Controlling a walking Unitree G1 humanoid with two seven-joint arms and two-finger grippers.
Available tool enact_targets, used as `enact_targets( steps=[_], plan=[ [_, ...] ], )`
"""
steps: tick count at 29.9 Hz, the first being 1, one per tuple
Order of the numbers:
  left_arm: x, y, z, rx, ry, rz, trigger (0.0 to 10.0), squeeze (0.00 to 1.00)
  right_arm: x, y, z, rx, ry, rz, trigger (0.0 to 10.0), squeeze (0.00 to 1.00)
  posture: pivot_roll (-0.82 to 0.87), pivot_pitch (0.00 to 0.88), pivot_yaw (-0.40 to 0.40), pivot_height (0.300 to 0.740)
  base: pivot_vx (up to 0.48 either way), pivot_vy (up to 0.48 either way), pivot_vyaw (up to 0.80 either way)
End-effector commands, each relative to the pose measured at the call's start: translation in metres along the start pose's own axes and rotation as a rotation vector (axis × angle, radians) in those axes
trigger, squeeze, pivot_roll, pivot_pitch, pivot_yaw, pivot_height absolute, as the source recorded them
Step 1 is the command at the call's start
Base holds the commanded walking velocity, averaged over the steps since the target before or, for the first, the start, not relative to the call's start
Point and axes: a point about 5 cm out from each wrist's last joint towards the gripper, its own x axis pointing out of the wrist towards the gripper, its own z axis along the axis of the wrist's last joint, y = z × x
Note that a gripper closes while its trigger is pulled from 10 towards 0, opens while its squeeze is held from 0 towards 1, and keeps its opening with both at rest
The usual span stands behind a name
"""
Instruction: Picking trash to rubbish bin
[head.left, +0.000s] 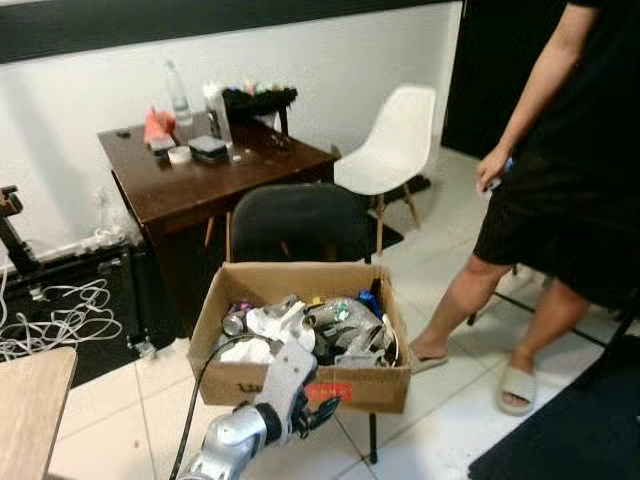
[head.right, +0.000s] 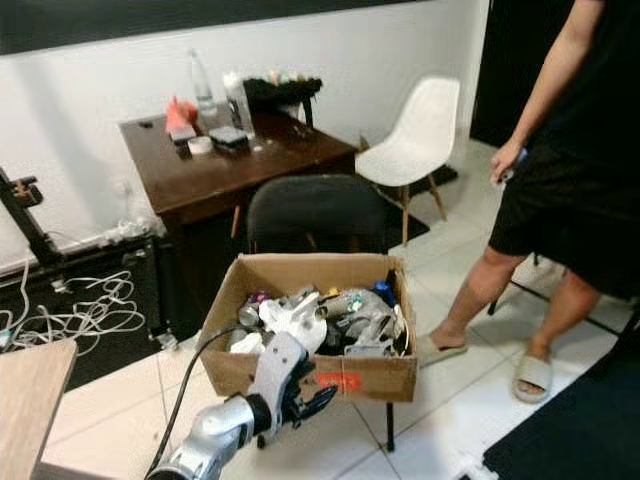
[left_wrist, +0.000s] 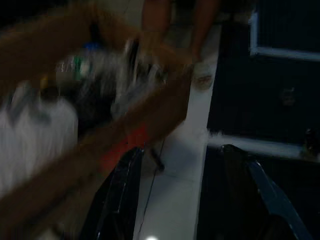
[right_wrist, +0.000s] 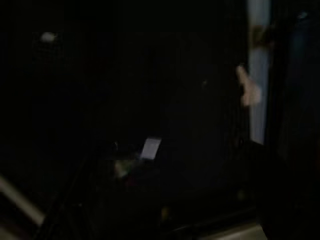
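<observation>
Left gripper (head.left: 318, 412): held low on its silver arm against the front wall of the cardboard box, just beside a red label (head.left: 328, 391); the black fingers (left_wrist: 120, 190) stand apart in the blurred left wrist view, nothing between them.
Right gripper: its wrist view is almost wholly dark; whether the fingers are apart or together cannot be told.
Cardboard box (head.left: 228, 295): open-topped, set on a black chair (head.left: 300, 220) above the white tiled floor (head.left: 450, 405), serving as the rubbish bin.
Trash (head.left: 335, 330): heaped inside the box, filling it close to the rim; crumpled white plastic (head.left: 275, 325), silvery wrappers, a can (head.left: 236, 320) at the robot's left end, a blue-topped item (head.left: 367, 298) at the far right corner.
Near left: the corner of a light wooden table (head.left: 30, 405).
Person (head.left: 560, 190): standing to the right of the box in black shorts and slippers, one hand (head.left: 490, 168) hanging at the side.
Cables (head.left: 60, 315): white, in a loose tangle on the floor at left.
Dark wooden table (head.left: 190, 185): behind the chair, against the white wall, carrying a clear bottle (head.left: 178, 95), a roll of tape (head.left: 179, 154) and small clutter.
White chair (head.left: 390, 140): beside that table, further right.
</observation>
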Motion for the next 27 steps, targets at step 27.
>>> enact_targets(
  steps=[27],
  plan=[
    [-0.116, -0.041, -0.171, -0.345, 0.734, 0.296, 10.0, 0.00, 0.000, -0.002, 0.021, 0.008, -0.068, 0.030, 10.0, 0.00, -0.23, 0.071, 0.115, 0.740, 0.000, -0.159, 0.03]
  ],
)
